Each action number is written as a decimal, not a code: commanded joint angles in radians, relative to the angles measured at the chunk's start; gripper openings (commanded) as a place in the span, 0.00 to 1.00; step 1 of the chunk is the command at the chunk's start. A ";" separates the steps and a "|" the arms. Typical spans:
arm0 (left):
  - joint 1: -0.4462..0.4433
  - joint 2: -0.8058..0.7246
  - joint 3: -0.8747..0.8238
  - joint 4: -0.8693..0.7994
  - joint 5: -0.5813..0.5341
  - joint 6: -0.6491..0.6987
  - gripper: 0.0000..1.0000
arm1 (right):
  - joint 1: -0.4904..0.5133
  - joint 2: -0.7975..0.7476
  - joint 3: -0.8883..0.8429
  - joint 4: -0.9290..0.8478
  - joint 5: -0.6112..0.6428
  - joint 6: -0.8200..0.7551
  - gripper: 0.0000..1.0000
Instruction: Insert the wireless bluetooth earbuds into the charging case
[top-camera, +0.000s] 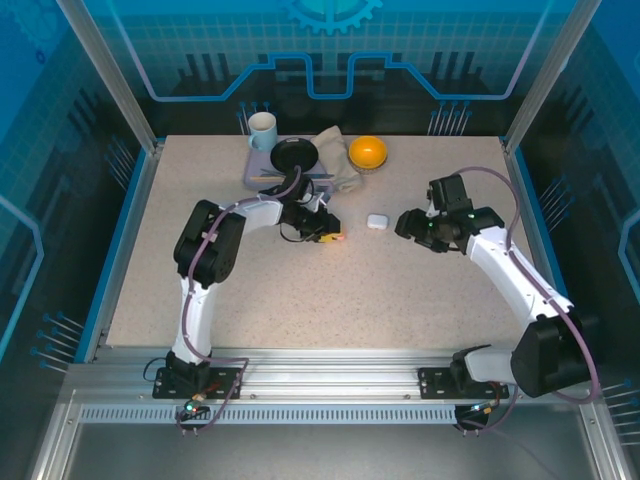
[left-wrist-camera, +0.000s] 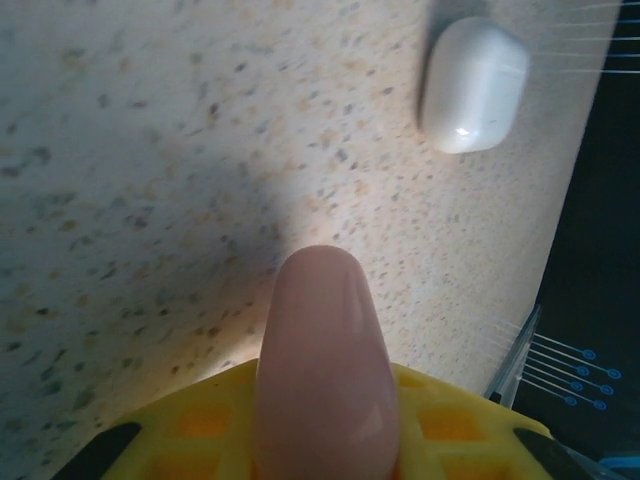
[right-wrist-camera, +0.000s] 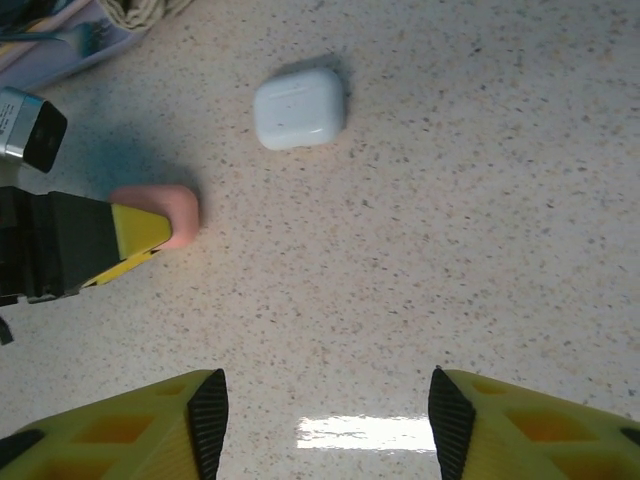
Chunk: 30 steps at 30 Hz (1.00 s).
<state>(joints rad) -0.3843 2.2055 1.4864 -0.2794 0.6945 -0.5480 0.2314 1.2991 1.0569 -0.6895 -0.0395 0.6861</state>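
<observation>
Left pincer (top-camera: 325, 233): is clenching the pink charging case (left-wrist-camera: 322, 360), holding it low over the tabletop (top-camera: 330, 300)
Right pincer (right-wrist-camera: 325, 420): is hanging released, jaws wide, nothing between them
White charging case (right-wrist-camera: 299, 107): is lying closed between the two pincers, apart from both
Earbuds: whether any are sitting inside the closed cases, I cannot tell
Doing it well: probably keeping the pink case steady and its lid edge free for opening
Surroundings: mug (top-camera: 262, 130), black bowl (top-camera: 293, 155), cloth (top-camera: 335, 148) and orange bowl (top-camera: 367, 152) are standing close together, blocking nothing

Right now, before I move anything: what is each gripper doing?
Left gripper: shut on the smooth salmon-pink rounded case.
Right gripper: open, jaws apart, holding nothing.
</observation>
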 joint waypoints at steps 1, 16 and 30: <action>0.017 0.031 0.038 -0.153 -0.034 0.009 0.30 | -0.030 -0.049 -0.014 -0.010 0.023 0.015 0.60; 0.203 -0.309 -0.078 -0.505 -0.303 0.088 0.99 | -0.118 -0.152 -0.018 -0.110 0.104 -0.033 1.00; 0.208 -1.056 -0.654 0.234 -0.755 0.531 0.99 | -0.124 -0.236 -0.348 0.493 0.579 -0.226 1.00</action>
<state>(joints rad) -0.1776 1.1801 1.0008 -0.3222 0.0788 -0.1886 0.1211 1.0489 0.7559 -0.4232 0.4057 0.5701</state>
